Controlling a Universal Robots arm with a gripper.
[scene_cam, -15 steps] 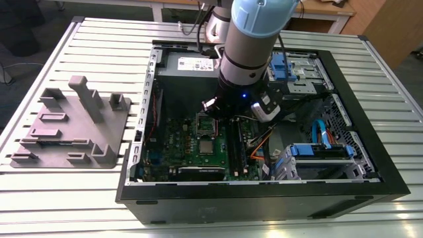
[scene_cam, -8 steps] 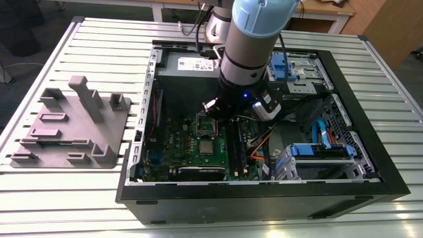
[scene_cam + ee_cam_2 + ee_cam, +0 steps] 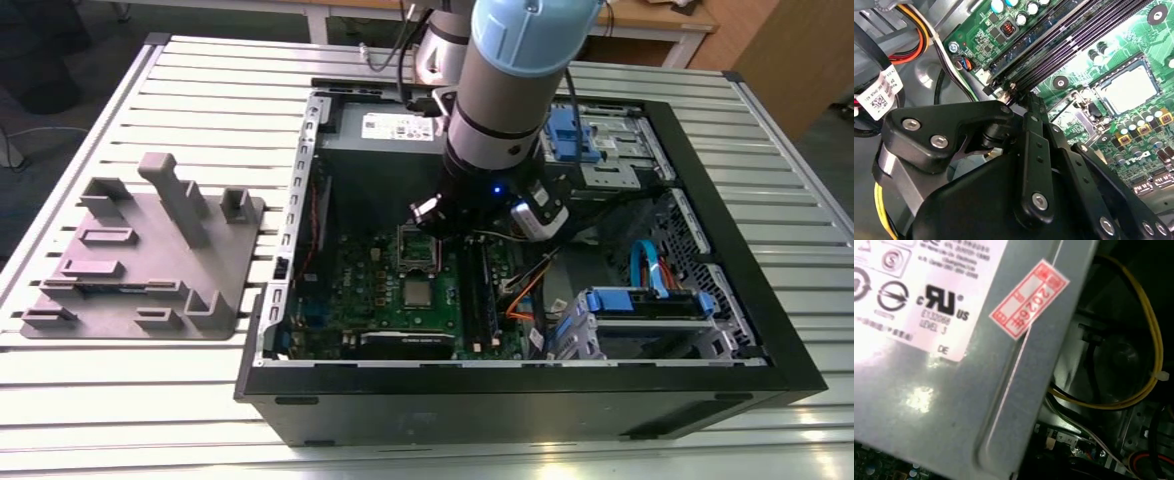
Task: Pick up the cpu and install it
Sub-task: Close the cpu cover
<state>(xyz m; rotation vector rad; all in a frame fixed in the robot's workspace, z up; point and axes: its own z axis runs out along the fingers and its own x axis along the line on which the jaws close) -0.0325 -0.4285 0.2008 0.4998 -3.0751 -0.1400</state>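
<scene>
Small silvery-grey square cpu (image 3: 418, 293) lies flat on green motherboard (image 3: 358, 295), upright metal socket frame (image 3: 416, 246) just beside it; black gripper (image 3: 438, 222) hangs over frame, near long purple memory slots (image 3: 1079, 45). Gripper apart or together: together.

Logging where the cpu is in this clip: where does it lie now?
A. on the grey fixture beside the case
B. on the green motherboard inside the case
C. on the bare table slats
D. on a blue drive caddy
B: in the exterior view the cpu shows as a pale square lying flat on the motherboard, within the walls of the case.
</scene>
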